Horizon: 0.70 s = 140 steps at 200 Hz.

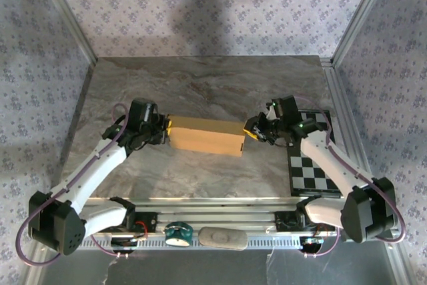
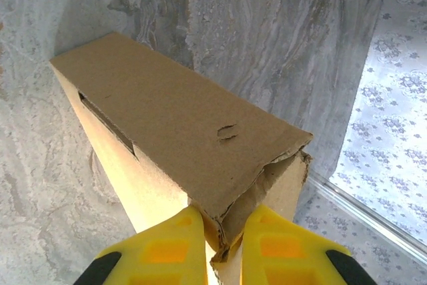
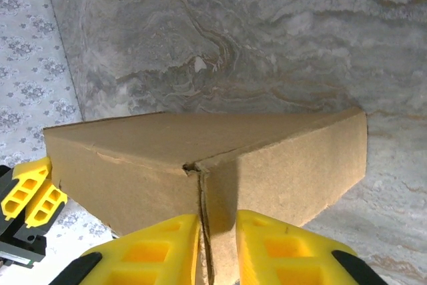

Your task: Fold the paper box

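The paper box is a closed, long tan cardboard box lying across the middle of the marble table. My left gripper is at its left end. In the left wrist view the yellow fingers of the left gripper pinch a ragged corner of the paper box. My right gripper is at the right end. In the right wrist view the right gripper is shut on the vertical corner edge of the paper box. The left gripper's fingers show beyond the far end.
A black-and-white checkered board lies flat at the table's right side, under the right arm. A teal object and a grey oval sit on the front rail. Patterned walls with metal posts enclose the table on three sides.
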Motion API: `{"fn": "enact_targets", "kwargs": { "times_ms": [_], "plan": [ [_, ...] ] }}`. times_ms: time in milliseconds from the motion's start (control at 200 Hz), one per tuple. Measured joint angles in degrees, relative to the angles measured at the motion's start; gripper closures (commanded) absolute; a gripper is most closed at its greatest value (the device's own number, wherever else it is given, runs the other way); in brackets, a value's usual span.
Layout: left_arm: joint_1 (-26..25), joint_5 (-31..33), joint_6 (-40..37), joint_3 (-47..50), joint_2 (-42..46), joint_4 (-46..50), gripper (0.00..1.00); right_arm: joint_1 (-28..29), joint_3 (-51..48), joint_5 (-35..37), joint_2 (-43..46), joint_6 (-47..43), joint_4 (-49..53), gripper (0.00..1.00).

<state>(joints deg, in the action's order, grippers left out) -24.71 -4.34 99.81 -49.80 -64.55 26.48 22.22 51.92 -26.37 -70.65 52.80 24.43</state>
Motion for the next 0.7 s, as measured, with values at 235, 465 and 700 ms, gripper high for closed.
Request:
{"fn": "enact_targets", "kwargs": {
  "times_ms": [235,465,700],
  "plan": [
    [1.1,1.2,-3.7,0.1,-0.6,-1.6,0.88,0.6,6.2,0.7,-5.9,-6.6,2.4,0.80],
    [1.1,1.1,-5.8,7.0,6.1,-6.1,0.88,3.7,5.7,3.1,-3.7,-10.8,4.0,0.79],
    [1.1,0.5,-7.9,20.7,23.9,-8.7,0.87,8.9,-0.2,3.5,3.3,-17.1,4.6,0.79]
  ]
}}
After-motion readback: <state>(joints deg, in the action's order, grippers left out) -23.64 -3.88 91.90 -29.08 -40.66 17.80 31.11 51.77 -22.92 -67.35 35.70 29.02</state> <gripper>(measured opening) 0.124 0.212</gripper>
